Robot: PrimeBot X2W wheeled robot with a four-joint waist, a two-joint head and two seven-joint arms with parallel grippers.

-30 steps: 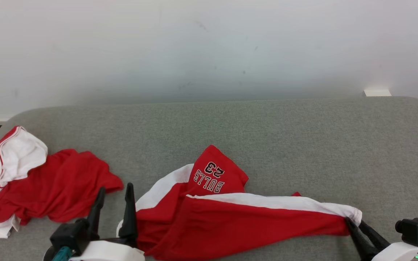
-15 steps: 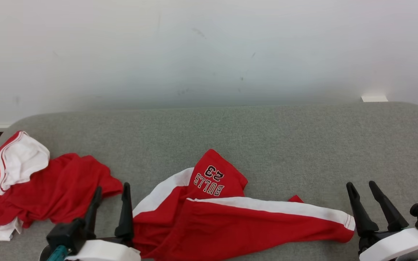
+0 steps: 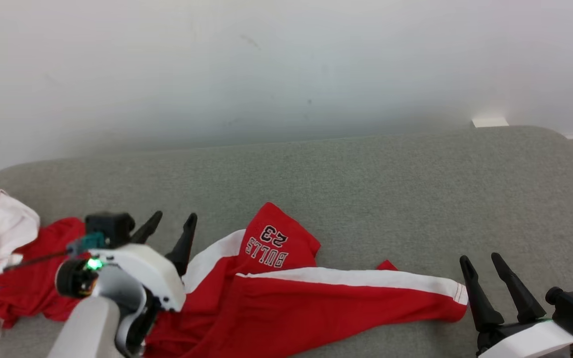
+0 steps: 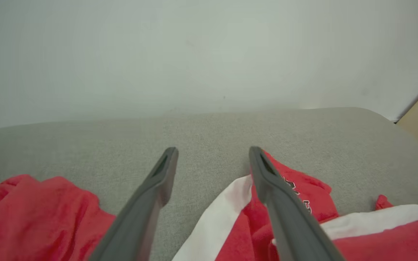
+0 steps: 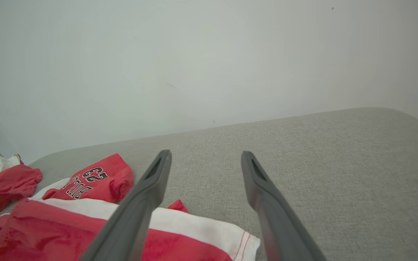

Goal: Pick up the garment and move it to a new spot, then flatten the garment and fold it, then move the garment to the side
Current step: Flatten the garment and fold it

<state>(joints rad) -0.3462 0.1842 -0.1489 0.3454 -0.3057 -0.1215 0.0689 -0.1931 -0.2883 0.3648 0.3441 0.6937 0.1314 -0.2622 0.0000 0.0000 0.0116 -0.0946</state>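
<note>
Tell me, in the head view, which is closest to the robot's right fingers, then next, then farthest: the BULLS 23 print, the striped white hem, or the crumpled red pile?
1. Striped white hem, just left of the right fingers.
2. BULLS 23 print, near the middle.
3. Crumpled red pile, far left.

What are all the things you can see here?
wall: one, white, at the back.
cushion: one, grey, in front of the wall.
Bulls 23 garment: one, red with white stripes, spread over the cushion's front middle.
crumpled garment: one, red and white, cushion's far left.
left end effector: one, dark fingers, open, near the gap between the garments.
right end effector: one, dark fingers, open, just off the Bulls 23 garment's right end.
</note>
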